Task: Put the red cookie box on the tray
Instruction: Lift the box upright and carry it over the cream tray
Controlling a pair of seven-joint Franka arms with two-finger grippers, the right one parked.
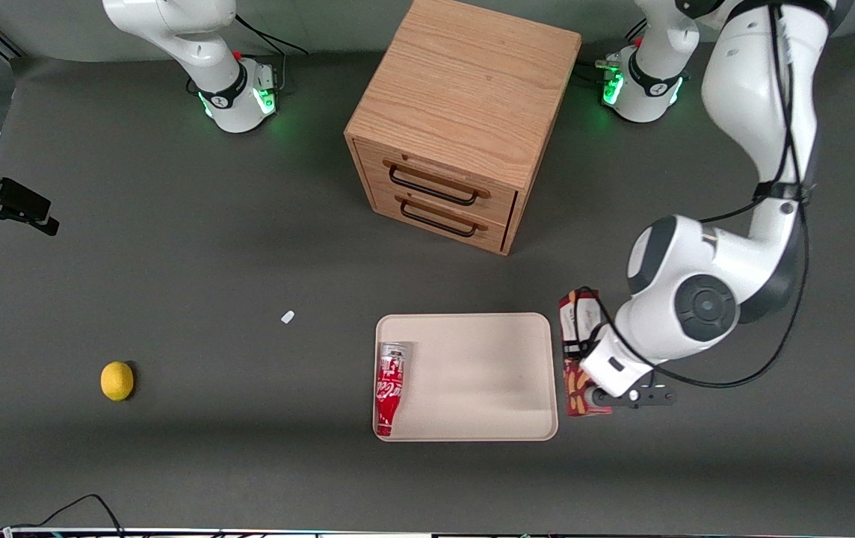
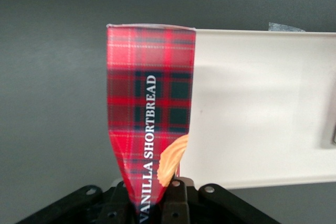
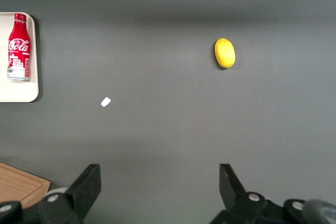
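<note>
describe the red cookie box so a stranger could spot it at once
Start at the cream tray nearer the camera than the wooden cabinet. Beside its edge toward the working arm hangs the red cookie box, with the pincer shut on it. It is plaid and flat-sided, unlike the round Coca-Cola bottle on the tray.

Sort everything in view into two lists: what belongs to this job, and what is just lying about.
Job:
- red cookie box, beside the tray, held above the mat
- tray
- end effector, shut on the box's end

Lying about:
- Coca-Cola bottle, in the tray
- lemon
- wooden cabinet
- white scrap
</note>
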